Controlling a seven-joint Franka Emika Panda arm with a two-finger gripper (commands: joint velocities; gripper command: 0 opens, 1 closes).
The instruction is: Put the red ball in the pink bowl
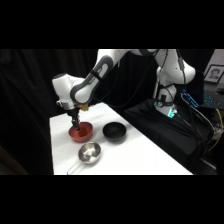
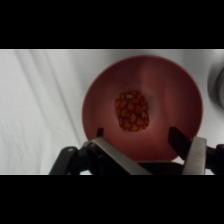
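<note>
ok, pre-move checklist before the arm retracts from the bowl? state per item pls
1. Red ball inside the pink bowl: ok, wrist view shows it lying on the bowl's floor.
2. Gripper released: ok, the fingers stand apart and the ball lies beyond the tips, not between them.
3. Gripper over the pink bowl, not the black bowl or steel bowl: ok.
4. Fingertips above the bowl's rim: cannot tell; the side view shows the gripper low at the bowl.
5. Pink bowl upright on the table: ok.
6. Ball at rest: cannot tell.
</note>
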